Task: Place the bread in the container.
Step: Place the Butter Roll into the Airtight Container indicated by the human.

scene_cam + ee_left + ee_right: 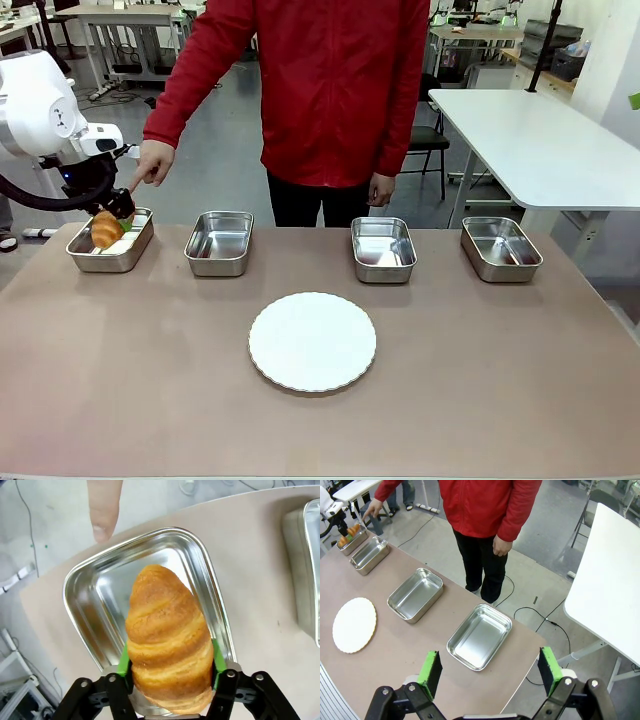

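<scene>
The bread (169, 640) is being released from between the green pads (123, 661) of the left gripper (170, 672), into the container (112, 241) at the far left, to which a person's finger (104, 507) is pointed. It is best lowered to the pan floor before the jaws are fully parted. The right gripper (490, 667) is held wide, empty
</scene>
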You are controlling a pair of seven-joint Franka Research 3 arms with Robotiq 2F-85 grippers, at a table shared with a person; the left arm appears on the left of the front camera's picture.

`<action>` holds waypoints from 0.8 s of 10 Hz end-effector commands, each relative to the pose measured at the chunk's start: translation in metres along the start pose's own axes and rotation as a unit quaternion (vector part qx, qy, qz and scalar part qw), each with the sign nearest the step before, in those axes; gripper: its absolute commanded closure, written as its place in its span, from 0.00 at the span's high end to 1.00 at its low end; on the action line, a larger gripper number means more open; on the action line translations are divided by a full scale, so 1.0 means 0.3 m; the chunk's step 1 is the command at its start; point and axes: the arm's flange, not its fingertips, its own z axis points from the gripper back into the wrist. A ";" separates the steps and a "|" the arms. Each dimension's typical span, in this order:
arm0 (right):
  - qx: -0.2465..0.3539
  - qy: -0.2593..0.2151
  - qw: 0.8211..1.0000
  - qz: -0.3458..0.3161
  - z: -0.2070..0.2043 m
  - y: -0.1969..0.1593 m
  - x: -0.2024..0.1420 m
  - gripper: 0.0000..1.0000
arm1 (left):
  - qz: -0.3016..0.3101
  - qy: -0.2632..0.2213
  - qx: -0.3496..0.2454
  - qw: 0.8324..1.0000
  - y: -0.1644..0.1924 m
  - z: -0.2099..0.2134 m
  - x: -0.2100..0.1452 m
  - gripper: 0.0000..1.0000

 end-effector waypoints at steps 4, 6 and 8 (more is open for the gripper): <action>-0.001 -0.001 1.000 0.001 0.003 0.003 0.000 1.00 | 0.009 -0.010 0.001 1.000 0.008 0.042 -0.013 1.00; -0.001 -0.001 1.000 0.001 0.003 0.003 0.000 1.00 | 0.006 -0.014 0.001 1.000 0.010 0.061 -0.023 1.00; -0.001 -0.001 1.000 0.001 0.003 0.003 0.000 1.00 | 0.007 -0.020 0.007 1.000 0.002 0.079 -0.029 1.00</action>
